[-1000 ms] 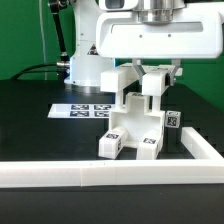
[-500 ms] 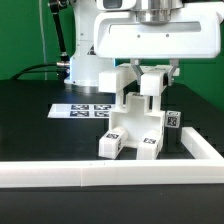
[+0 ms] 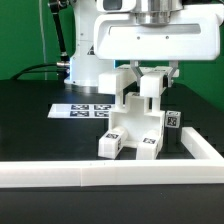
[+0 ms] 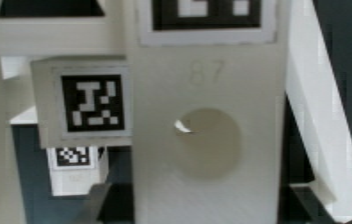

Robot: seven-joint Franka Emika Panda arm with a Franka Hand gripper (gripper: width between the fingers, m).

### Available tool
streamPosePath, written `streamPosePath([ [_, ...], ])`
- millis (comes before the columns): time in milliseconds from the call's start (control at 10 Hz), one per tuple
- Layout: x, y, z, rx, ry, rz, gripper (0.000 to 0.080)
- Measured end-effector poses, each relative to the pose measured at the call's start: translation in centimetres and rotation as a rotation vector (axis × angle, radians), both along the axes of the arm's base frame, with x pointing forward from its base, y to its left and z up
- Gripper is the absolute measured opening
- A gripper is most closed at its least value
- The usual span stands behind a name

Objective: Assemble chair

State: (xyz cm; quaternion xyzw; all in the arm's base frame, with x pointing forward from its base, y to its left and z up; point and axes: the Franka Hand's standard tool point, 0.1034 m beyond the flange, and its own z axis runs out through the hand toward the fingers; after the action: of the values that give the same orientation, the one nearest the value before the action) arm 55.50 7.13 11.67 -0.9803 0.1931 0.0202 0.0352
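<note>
The chair [image 3: 132,128] stands partly built on the black table, a white chunky body with tagged square legs toward the front. My gripper [image 3: 150,80] hangs straight over it and is shut on a level white bar over the chair body. In the wrist view the bar [image 4: 199,120] fills the picture, with a tag and a round hole on its face. My gripper [image 4: 208,205] has its dark fingers [image 4: 123,195] pressed to both sides of the bar. The joint beneath the bar is hidden.
The marker board [image 3: 82,110] lies flat behind the chair at the exterior view's left. A long white rail [image 3: 90,176] runs along the front and turns back at the exterior view's right [image 3: 200,146]. The robot's base [image 3: 85,65] stands behind.
</note>
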Motion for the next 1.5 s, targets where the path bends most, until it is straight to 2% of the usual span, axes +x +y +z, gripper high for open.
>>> streamPosePath([
  [1100, -0.5, -1.1, -3.9, -0.024, 0.044, 0.010, 0.0290],
  [1400, -0.5, -1.1, -4.0, -0.025, 0.043, 0.010, 0.0291],
  [1500, -0.5, -1.1, -4.0, -0.025, 0.043, 0.010, 0.0504],
])
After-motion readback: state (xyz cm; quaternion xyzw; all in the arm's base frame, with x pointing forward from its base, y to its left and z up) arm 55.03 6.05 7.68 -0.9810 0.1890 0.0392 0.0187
